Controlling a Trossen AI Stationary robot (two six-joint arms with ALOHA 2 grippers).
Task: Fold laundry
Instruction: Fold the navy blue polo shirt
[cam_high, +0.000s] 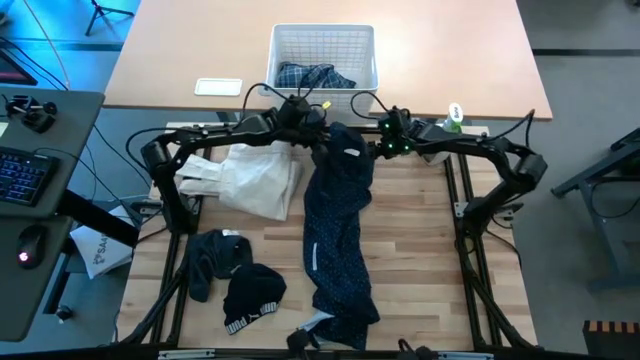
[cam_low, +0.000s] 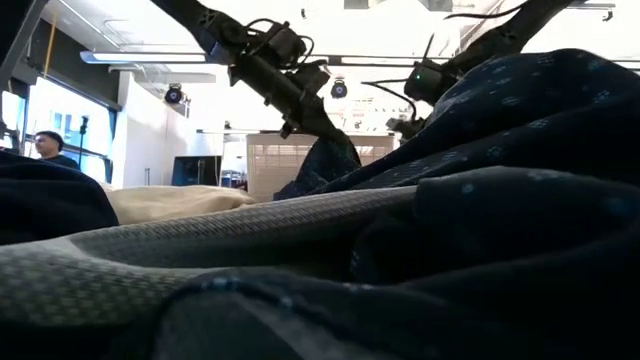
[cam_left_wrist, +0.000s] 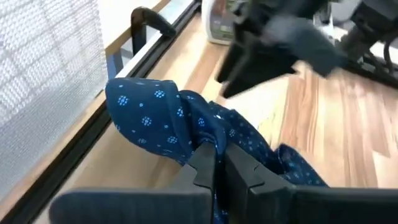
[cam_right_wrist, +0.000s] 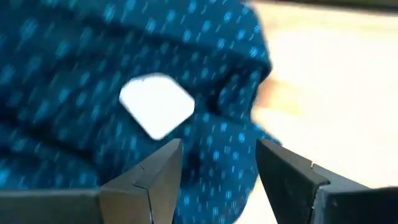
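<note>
Left gripper (cam_left_wrist: 214, 163) fingers pinched on navy dotted shirt (cam_high: 335, 215) collar fold, right gripper (cam_right_wrist: 217, 165) fingers open beside it; thin hold may slip when lifted.

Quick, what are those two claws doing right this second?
Left gripper: shut on the navy dotted shirt, at its end nearest the basket.
Right gripper: open, holding nothing, just over the same shirt near its white tag.

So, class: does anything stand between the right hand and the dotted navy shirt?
Nothing visible does. The right hand is open right over the navy shirt, near its white tag; the left hand is shut on the shirt's edge.
</note>
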